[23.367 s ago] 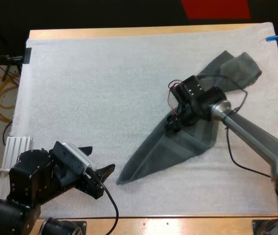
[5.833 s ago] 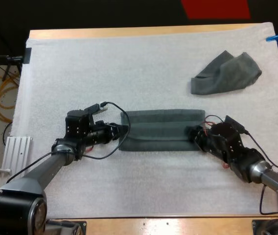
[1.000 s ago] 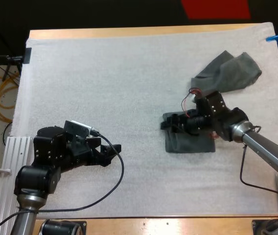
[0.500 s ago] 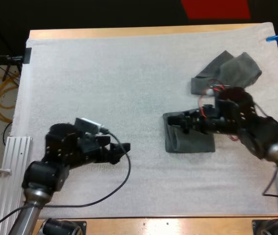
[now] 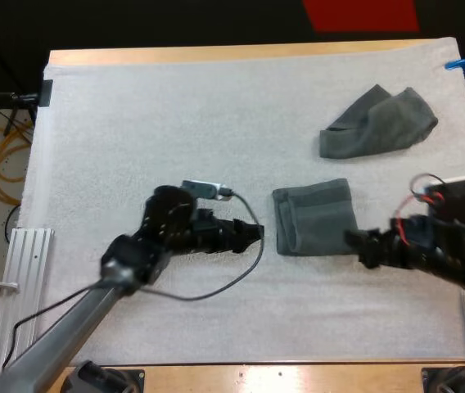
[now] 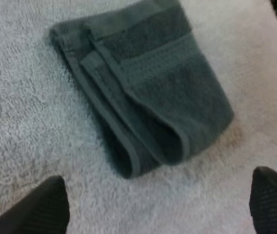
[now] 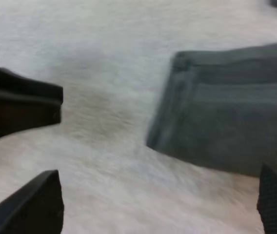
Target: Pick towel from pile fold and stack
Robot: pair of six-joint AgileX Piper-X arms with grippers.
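Read the high view as a clock face, with the table's far side at twelve. The white mat [image 5: 175,123] covers most of the wooden table [image 5: 241,51]. Your crumpled towel [image 5: 377,123] lies out toward two o'clock, well apart from both grippers. A band of bare mat separates it from the folded towel [image 5: 314,217]. The folded towel lies flat, a compact squarish packet a little to the three o'clock side of the mat's middle. Both grippers flank it, one on each side.

Your left arm [image 5: 93,295] reaches in from seven o'clock, stretched long and low over the mat. The left gripper [image 5: 259,232] points toward three o'clock, just beside the folded towel's nine o'clock edge, with a thin strip of bare mat between them. In the left wrist view its fingers [image 6: 50,207] stand wide apart and hold nothing; the folded towel lies ahead of them, clear of both.

Your right arm [image 5: 453,246] comes in from the four o'clock side. The right gripper [image 5: 354,240] points toward nine o'clock, just beside the folded towel's five o'clock corner. In the right wrist view its fingers [image 7: 36,204] are likewise spread wide and empty, with the folded towel ahead of them. The left gripper shows beyond the towel there, apart from it across bare mat.
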